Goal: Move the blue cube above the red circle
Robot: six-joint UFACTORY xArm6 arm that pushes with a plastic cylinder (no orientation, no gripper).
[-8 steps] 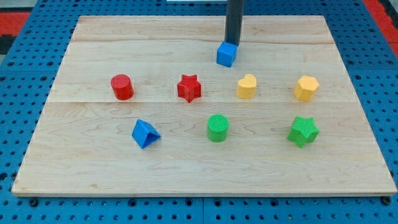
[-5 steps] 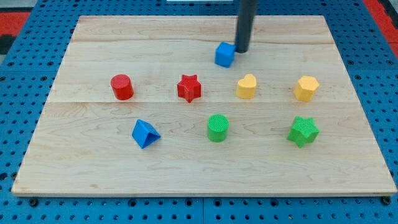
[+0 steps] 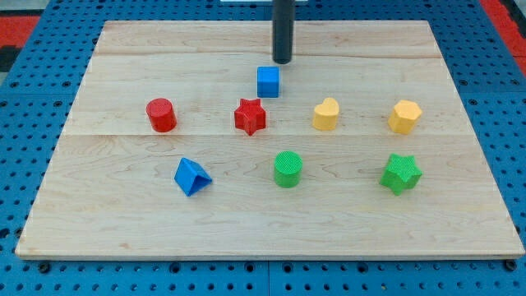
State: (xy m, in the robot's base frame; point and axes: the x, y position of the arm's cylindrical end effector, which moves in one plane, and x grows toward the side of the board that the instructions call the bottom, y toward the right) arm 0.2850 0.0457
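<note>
The blue cube [image 3: 268, 81] sits on the wooden board [image 3: 123, 214] near the view's top centre, just above and right of the red star [image 3: 250, 117]. The red circle [image 3: 161, 114] stands at the view's left, well left of the cube and slightly lower. My tip [image 3: 282, 61] is just above and slightly right of the blue cube, a small gap away, not touching it.
A yellow heart [image 3: 325, 113] and a yellow hexagon [image 3: 404, 116] stand to the right of the red star. A blue triangle [image 3: 191, 176], a green circle [image 3: 288, 168] and a green star [image 3: 400, 173] stand in the lower row.
The blue cube has slid left and slightly down, from right of centre to just above the red star. My tip has moved left and now stands above the cube.
</note>
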